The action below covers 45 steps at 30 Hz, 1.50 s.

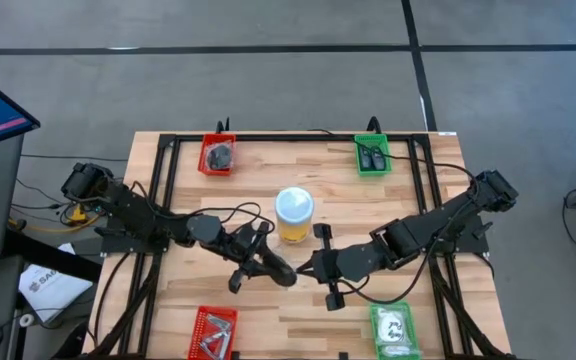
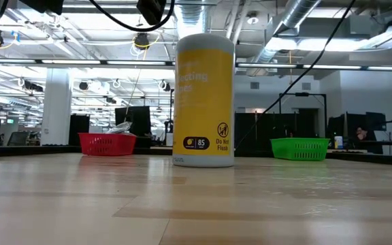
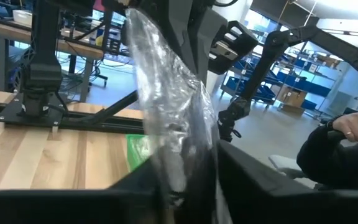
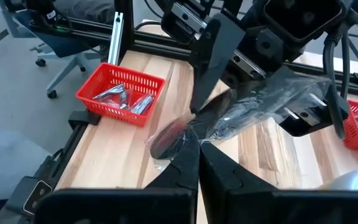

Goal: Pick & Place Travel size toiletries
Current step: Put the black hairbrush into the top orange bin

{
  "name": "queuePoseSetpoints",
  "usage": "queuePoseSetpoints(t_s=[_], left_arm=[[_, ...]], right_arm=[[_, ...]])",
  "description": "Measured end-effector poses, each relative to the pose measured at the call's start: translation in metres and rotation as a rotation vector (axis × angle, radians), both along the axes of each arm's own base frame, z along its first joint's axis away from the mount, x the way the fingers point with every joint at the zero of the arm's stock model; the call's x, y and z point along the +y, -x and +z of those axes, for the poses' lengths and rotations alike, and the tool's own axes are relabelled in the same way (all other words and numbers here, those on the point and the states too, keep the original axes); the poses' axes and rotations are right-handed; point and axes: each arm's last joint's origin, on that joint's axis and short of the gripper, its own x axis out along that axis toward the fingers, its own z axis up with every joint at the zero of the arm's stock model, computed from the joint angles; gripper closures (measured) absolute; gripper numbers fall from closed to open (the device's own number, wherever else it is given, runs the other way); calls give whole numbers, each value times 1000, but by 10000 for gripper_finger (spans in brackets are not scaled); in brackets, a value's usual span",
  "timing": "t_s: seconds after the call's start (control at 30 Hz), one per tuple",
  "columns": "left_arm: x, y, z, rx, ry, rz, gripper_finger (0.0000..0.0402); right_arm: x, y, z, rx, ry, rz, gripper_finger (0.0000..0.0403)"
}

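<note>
Hands meet mid-bench, just in front of the yellow jar [image 1: 294,214]. A clear packet [image 4: 253,109] with something dark inside hangs between them above the bench [image 1: 268,310]. The right hand [image 4: 194,144] is pinched tight on one end. The left hand [image 1: 280,270] has its fingers around the other end; whether they grip it, I cannot tell.

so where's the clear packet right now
The clear packet is held above mid-table between the right gripper and left gripper, just in front of the yellow jar.
</note>
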Motion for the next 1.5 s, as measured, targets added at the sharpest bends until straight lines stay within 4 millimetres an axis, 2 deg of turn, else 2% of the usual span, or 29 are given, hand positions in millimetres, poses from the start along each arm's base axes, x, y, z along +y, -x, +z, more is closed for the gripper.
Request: queuePoseSetpoints(t_s=[0.13,0.2,0.6,0.83,1.13,1.3,1.5], left_arm=[[0,0,0,-8,-20,0,368],[-1,0,0,-17,-40,-1,383],[-2,1,0,-16,-47,17,382],[-3,1,-3,11,-55,9,382],[-2,2,-3,27,-61,23,383],[2,12,8,18,-90,90,383],[15,38,10,-14,-93,192,382]], right_arm=[[0,0,0,0,0,0,403],[0,0,0,3,2,0,403],[-3,4,-7,79,54,3,394],[-4,9,-6,95,72,17,331],[-10,22,-13,241,20,-78,266],[-13,26,-19,288,-12,-170,250],[-9,35,-35,272,85,-297,251]])
